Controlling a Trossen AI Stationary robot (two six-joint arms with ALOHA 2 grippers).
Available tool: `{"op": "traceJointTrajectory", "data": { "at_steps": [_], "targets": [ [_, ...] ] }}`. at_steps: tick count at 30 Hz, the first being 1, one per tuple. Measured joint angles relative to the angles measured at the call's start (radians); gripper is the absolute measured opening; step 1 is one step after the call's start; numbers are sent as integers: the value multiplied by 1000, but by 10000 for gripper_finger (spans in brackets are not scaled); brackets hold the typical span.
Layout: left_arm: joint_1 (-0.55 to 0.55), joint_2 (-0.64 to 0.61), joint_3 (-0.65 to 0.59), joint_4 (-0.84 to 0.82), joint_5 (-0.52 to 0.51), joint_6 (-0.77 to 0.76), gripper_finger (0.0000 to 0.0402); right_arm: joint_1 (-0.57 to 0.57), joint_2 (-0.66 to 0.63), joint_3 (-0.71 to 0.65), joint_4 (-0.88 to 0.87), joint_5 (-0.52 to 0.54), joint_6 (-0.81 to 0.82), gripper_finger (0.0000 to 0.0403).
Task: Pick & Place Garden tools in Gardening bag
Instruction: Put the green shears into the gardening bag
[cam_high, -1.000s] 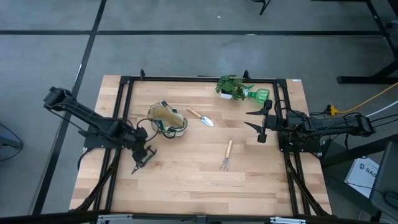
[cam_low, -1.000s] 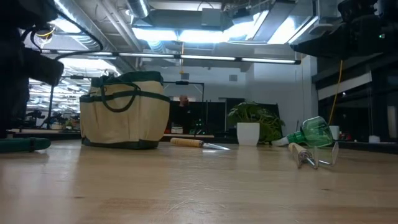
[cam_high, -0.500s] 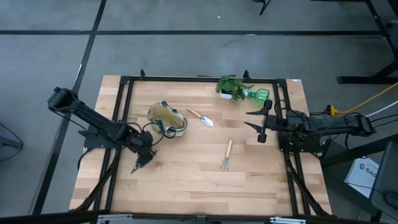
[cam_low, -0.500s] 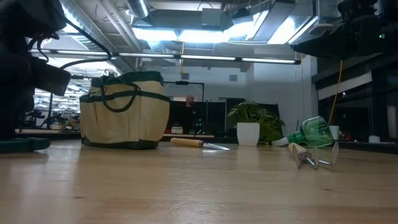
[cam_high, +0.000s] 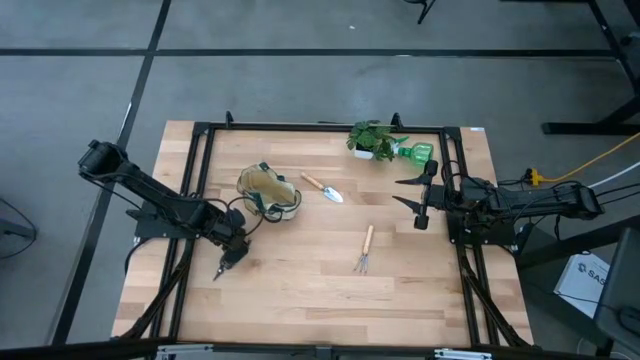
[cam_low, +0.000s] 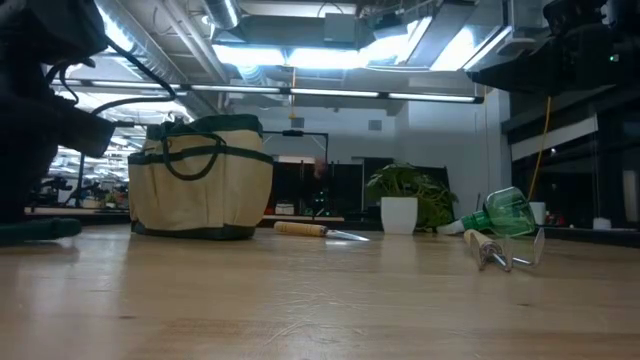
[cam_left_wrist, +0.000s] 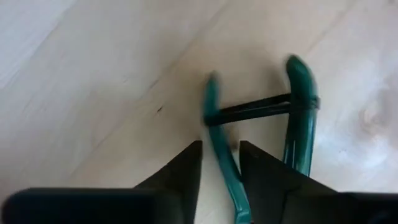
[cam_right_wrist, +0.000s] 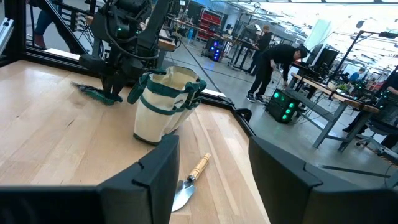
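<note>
Left pincer (cam_left_wrist: 219, 163) apparently closing on green tool (cam_left_wrist: 225, 162); right pincer (cam_high: 418, 202) released.

We see the table (cam_high: 300, 290) evenly lit from above, shadows faint. Ceiling lights (cam_low: 300, 55) glare hard in the low view, leaving the arms dark silhouettes. The left wrist view is soft with blur.

Grey floor (cam_high: 300, 85); ceiling strip lights (cam_low: 300, 55); workbenches (cam_right_wrist: 323, 93) behind.
</note>
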Motion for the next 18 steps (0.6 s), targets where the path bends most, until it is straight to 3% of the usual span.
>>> {"op": "traceJointTrajectory", "data": {
  "at_steps": [6,13,18],
  "targets": [
    [-2,0,-2,-3,-19,-82,20,0,0,0,0,0,0,195],
    [-41,4,13,-5,-61,-100,22,0,0,0,0,0,0,195],
    [-76,4,74,50,-170,-93,22,0,0,0,0,0,0,195]
  ]
}}
